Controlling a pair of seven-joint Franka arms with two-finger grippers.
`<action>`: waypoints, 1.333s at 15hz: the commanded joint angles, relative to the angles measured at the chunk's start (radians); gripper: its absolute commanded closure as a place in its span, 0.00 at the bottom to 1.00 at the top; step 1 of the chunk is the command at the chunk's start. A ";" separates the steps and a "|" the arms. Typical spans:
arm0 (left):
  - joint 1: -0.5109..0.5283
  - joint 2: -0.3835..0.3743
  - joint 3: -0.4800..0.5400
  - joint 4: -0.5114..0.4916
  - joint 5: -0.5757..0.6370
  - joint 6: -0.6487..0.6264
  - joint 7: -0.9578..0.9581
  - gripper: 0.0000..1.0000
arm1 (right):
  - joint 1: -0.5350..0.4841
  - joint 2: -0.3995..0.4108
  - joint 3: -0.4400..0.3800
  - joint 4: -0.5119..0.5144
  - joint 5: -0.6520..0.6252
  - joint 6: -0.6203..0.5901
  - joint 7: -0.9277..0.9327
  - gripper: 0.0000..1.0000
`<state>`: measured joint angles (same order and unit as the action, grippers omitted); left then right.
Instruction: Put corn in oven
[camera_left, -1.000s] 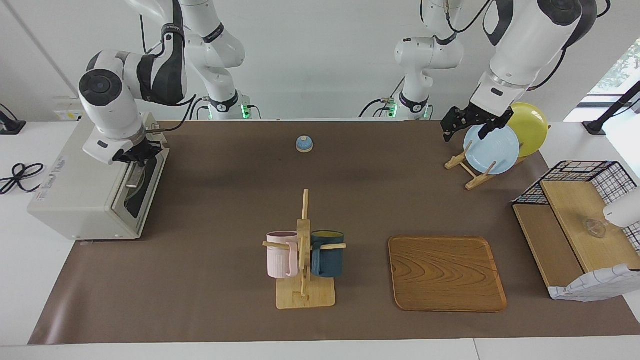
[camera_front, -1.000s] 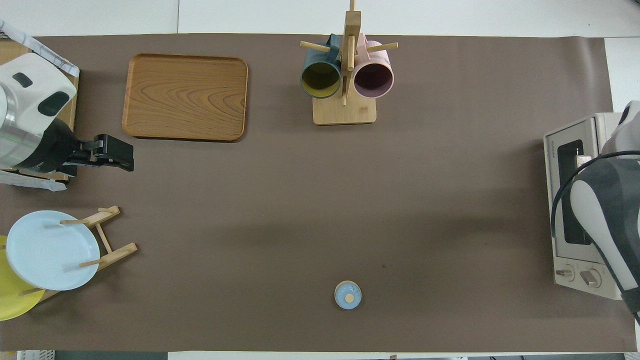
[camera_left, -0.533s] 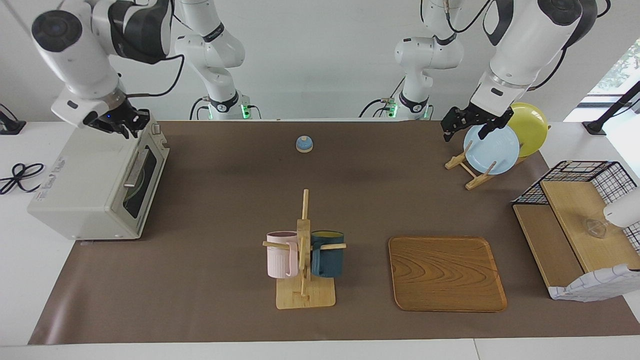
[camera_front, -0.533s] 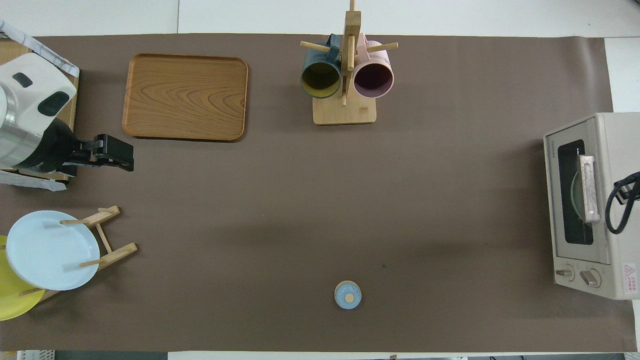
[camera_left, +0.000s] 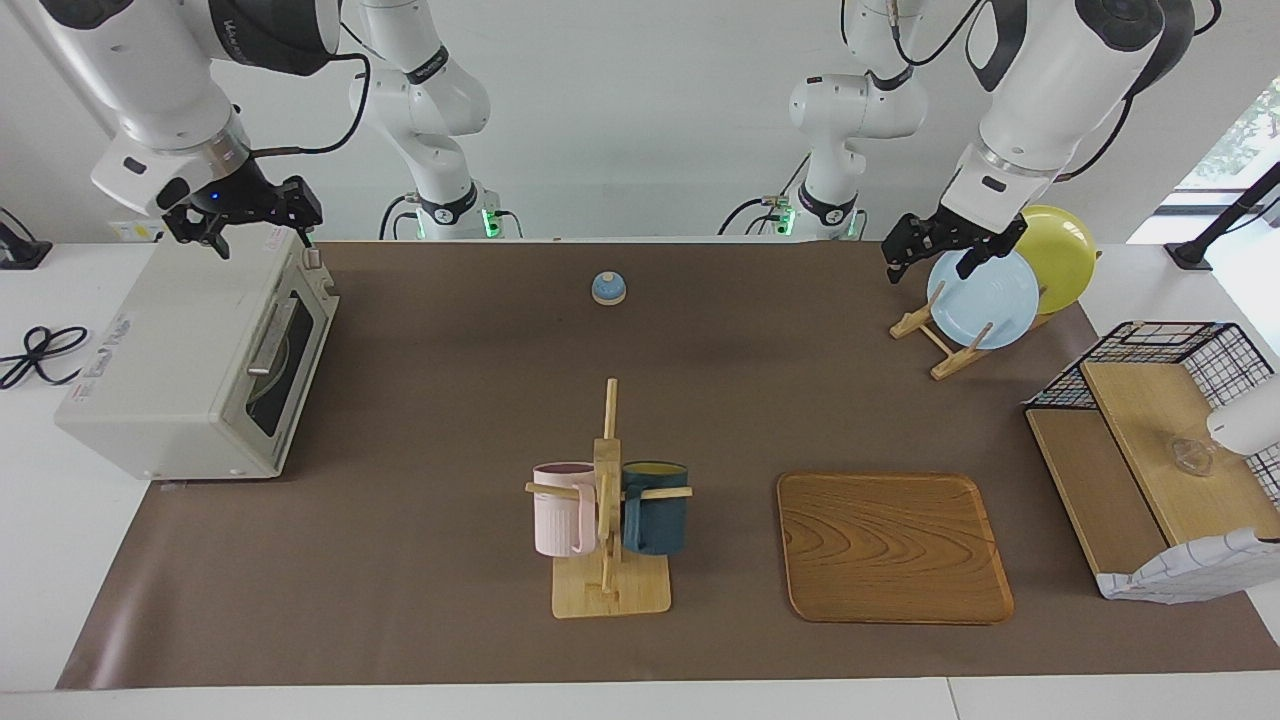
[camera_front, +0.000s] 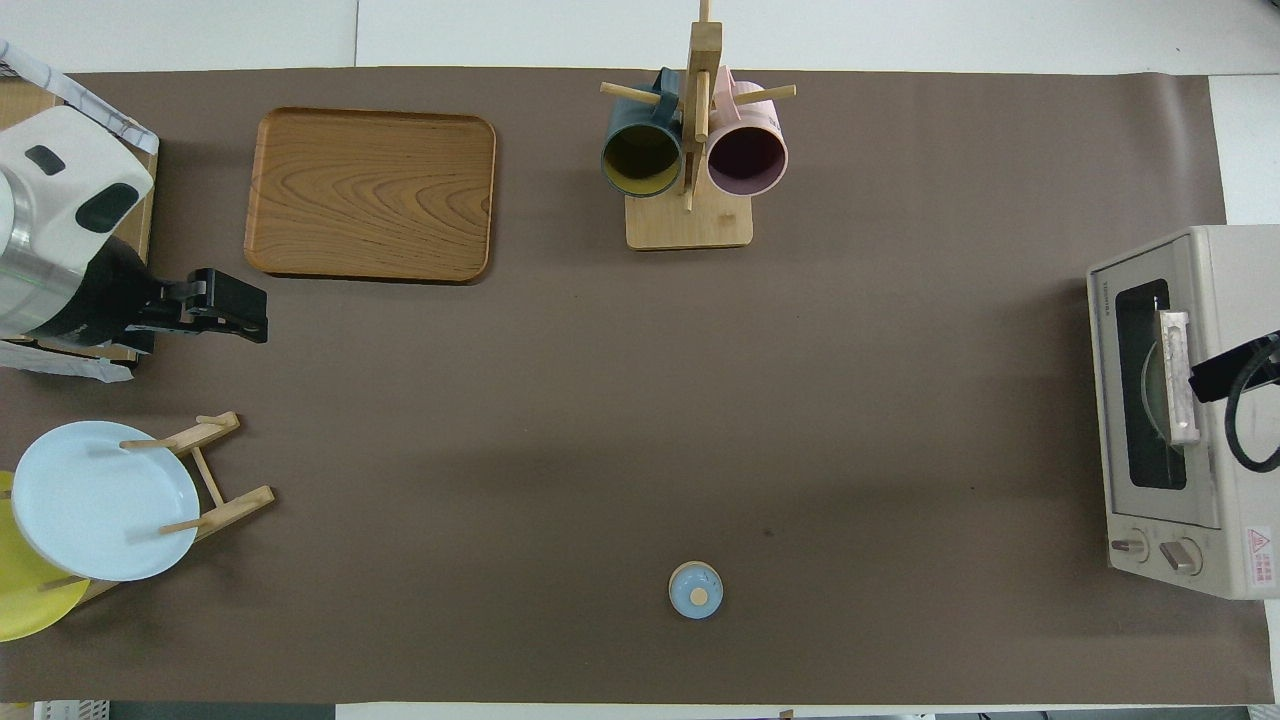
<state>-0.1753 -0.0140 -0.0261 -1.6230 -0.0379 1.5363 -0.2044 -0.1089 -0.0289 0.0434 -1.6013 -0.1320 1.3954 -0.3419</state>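
Right pincer, spread and empty, hangs over the shut oven; left pincer apparently spread too.

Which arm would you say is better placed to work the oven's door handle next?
Right. The right gripper hangs over the oven, near the door handle; the left gripper hangs near the plate rack at the left arm's end.

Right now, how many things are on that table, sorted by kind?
Plates: 2, blue plate, yellow plate
Mugs: 2, pink mug, dark blue mug
Wooden racks: 2, plate rack, mug rack
Wooden tray: 1
Oven: 1
Small blue bell: 1
Wire basket: 1
Total: 10
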 joint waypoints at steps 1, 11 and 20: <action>0.013 -0.007 -0.006 -0.003 -0.013 -0.007 0.007 0.00 | 0.006 0.026 0.007 0.056 0.041 -0.029 0.026 0.00; 0.013 -0.007 -0.006 -0.003 -0.013 -0.007 0.007 0.00 | 0.017 0.021 0.007 0.057 0.074 -0.041 0.141 0.00; 0.013 -0.007 -0.006 -0.003 -0.013 -0.007 0.007 0.00 | 0.029 0.007 0.004 0.044 0.074 -0.056 0.182 0.00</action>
<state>-0.1753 -0.0140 -0.0261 -1.6230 -0.0379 1.5363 -0.2044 -0.0839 -0.0185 0.0466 -1.5686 -0.0832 1.3681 -0.1924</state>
